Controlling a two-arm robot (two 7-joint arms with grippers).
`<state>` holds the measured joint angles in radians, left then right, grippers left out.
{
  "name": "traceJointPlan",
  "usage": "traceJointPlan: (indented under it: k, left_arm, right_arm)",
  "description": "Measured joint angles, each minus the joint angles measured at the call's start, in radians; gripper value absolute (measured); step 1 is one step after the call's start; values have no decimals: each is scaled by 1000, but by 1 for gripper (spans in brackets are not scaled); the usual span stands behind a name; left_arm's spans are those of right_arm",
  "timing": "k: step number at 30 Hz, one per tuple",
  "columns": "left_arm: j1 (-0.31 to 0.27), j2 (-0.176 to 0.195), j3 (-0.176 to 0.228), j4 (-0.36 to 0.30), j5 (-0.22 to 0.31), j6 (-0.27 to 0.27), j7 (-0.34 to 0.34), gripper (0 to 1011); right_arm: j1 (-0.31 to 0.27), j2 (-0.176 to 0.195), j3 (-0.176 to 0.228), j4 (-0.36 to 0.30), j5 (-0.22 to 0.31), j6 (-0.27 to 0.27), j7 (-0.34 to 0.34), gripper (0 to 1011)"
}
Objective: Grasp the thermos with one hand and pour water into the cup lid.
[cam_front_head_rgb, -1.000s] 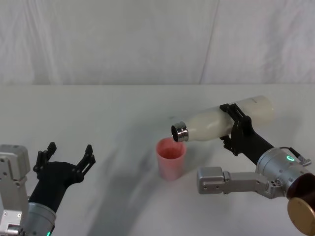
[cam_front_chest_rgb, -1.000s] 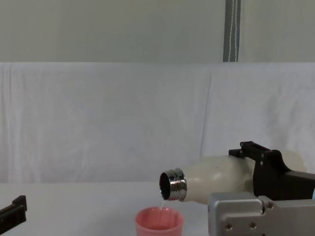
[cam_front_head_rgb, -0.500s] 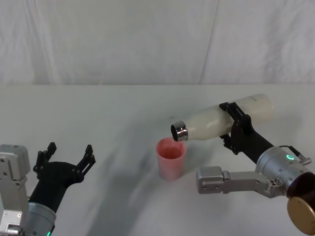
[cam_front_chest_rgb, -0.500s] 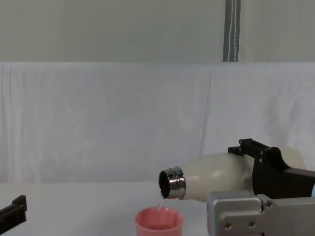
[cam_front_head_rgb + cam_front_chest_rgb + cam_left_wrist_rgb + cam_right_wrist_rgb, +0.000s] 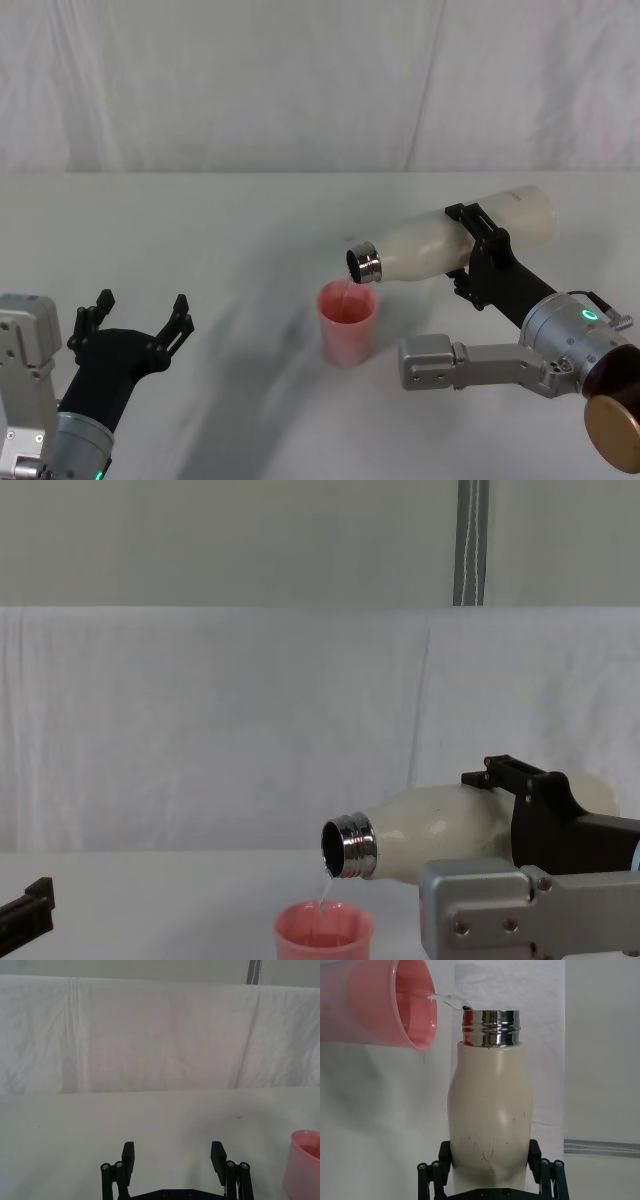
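the cup lid [image 5: 347, 322] is set near the table's [image 5: 200, 230] middle; the thermos [image 5: 450, 238] is held tilted above its right side.

The right hand [image 5: 490, 1180] clamps the middle of the cream thermos [image 5: 489, 1115] between its black fingers [image 5: 436, 1172]. A thin stream of water [image 5: 447, 1000] runs from the steel neck [image 5: 491, 1027] into the pink cup lid [image 5: 385, 1002].

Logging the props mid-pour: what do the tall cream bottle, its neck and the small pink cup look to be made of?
Tall cream-white bottle: matte painted or coated shell, likely metal beneath; small dark scuffs show on it. Its neck: polished steel, threaded, with mirror-like reflections. Small salmon-pink cup: probably plastic or silicone, with smooth walls, a thick rim and a soft sheen. The right end effector holds the bottle tilted over the cup.
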<state>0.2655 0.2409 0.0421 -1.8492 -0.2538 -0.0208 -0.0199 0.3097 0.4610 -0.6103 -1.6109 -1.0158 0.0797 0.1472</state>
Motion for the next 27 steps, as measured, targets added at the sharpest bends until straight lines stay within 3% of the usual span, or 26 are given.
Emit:
traceJointPlan:
  k: [27]
  left_arm:
    - [0, 0, 0, 0, 0, 0, 0, 1001]
  right_arm:
    - [9, 8, 1, -4, 3, -2, 12, 947]
